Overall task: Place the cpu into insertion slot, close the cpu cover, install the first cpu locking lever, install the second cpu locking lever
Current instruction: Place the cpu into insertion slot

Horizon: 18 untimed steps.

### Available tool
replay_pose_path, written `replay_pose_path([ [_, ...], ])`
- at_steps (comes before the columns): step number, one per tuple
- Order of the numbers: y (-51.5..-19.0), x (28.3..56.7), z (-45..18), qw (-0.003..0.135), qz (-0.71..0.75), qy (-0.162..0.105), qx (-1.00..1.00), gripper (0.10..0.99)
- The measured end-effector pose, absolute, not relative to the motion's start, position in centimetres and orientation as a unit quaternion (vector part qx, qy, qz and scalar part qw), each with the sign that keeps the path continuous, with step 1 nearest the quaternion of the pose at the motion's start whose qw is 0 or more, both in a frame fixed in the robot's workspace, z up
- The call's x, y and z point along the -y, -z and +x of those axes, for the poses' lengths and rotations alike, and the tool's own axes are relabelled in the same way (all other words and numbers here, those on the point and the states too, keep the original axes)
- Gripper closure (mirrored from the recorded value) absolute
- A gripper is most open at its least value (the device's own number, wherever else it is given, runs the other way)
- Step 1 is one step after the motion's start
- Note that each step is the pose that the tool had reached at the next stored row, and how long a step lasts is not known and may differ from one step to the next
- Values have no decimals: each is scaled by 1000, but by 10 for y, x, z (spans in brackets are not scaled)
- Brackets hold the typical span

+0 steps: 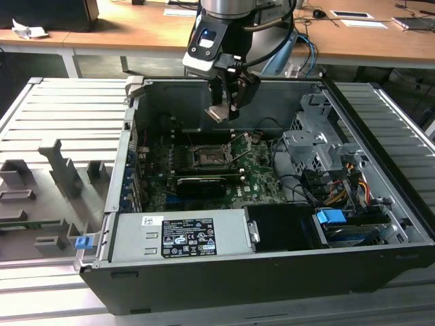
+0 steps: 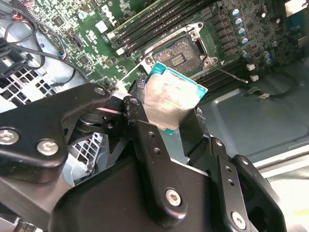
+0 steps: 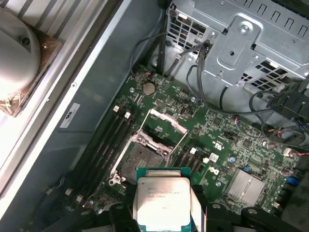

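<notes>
gripper (image 1: 225, 107) of mine is clamped on the cpu (image 1: 219, 113), pinching two opposite edges, silvery top toward both wrist views. the chip hangs well above the motherboard (image 1: 262, 180), over the insertion slot (image 3: 140, 162) and clear of it. the slot sits near the middle of the board, toward the far wall of the computer case (image 1: 173, 102) in the exterior view. the cpu cover (image 3: 163, 126) stands swung up beside the slot, so the contacts lie bare.

to seat it well, i judge the chip must be level and its corners squared to the slot's frame. it should go straight down without sliding, and be released without any push. loose black cables (image 3: 200, 82) and the drive cage (image 1: 316, 146) crowd the board's edge at the exterior view's right. the case rests on a ribbed metal platform (image 1: 61, 109), with wooden desks (image 1: 136, 34) behind.
</notes>
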<state>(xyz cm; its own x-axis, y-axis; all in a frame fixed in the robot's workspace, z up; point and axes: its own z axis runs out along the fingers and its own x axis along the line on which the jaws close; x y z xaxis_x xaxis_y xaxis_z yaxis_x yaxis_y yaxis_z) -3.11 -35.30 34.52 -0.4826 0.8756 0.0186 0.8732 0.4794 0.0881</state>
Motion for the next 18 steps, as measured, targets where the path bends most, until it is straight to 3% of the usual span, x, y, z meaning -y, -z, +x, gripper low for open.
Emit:
replay_pose_path([
  [18,-340,353,-31,18,576,-41,-816,561],
])
